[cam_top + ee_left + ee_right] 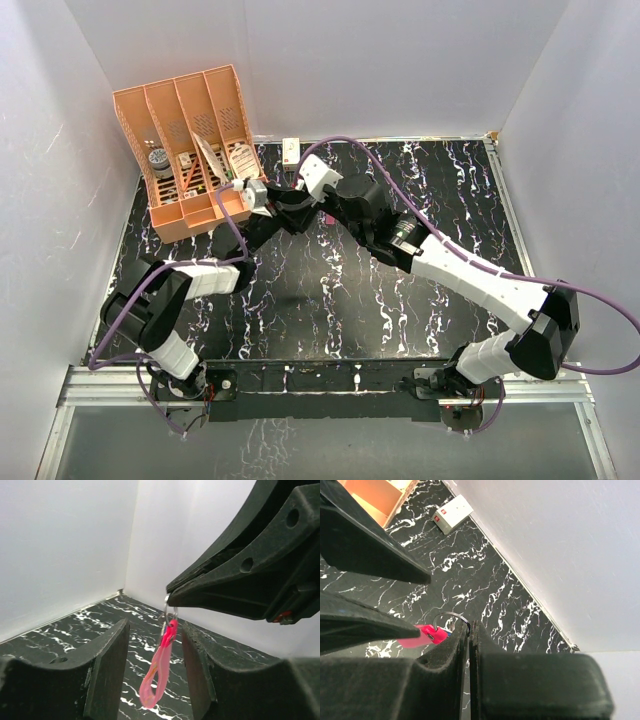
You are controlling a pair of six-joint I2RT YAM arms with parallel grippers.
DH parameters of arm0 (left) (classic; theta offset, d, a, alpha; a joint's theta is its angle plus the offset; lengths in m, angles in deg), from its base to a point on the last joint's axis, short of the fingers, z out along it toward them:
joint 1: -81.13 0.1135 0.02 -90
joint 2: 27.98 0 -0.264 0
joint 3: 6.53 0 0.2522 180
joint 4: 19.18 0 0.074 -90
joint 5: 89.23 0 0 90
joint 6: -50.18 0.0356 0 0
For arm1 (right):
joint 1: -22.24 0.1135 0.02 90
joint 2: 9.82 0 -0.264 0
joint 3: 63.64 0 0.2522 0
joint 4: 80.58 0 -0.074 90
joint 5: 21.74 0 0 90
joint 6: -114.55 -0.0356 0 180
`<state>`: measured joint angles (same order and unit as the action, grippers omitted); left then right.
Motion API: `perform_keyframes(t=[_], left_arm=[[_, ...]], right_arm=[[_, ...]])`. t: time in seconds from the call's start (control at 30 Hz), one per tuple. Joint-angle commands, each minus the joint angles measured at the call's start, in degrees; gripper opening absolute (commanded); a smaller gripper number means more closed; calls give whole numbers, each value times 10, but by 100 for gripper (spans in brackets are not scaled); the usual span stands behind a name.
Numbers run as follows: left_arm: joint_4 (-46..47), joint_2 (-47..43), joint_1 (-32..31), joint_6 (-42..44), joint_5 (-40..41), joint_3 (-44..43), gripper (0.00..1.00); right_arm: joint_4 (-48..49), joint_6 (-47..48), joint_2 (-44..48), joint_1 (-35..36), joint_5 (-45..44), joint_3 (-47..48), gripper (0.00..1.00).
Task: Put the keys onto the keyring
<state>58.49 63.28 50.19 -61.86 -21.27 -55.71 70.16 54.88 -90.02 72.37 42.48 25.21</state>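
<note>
The keyring hangs as a red-pink loop from a thin metal ring. My right gripper is shut on that metal ring and holds it above the table; its tip also shows in the left wrist view. My left gripper is open, with one finger on each side of the hanging loop and not touching it. A sliver of blue, perhaps the blue key, shows behind the red clasp. The silvery key hangs edge-on from the ring, beside the loop. Both grippers meet at the table's back middle.
An orange divided organizer leans at the back left, close to the left arm. A small white box with a dark mark sits by the back wall, also in the right wrist view. White walls enclose the black marbled table.
</note>
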Motion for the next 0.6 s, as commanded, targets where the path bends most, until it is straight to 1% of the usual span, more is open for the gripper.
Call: perform_keyframes(t=[0.0,0.27,0.37,0.57], left_arm=[[110,7,6,-39,-60,-36,43],[110,18,6,-44,-83,-54,41],[110,21,6,-39,-82,-56,36],[110,24,6,-36,-77,-59,29]], right_arm=[[51,4,27,-2,28,-6,0],[50,5,29,-1,41,-6,0],[49,4,30,-2,44,-7,0],[48,4,32,-2,48,-9,0]])
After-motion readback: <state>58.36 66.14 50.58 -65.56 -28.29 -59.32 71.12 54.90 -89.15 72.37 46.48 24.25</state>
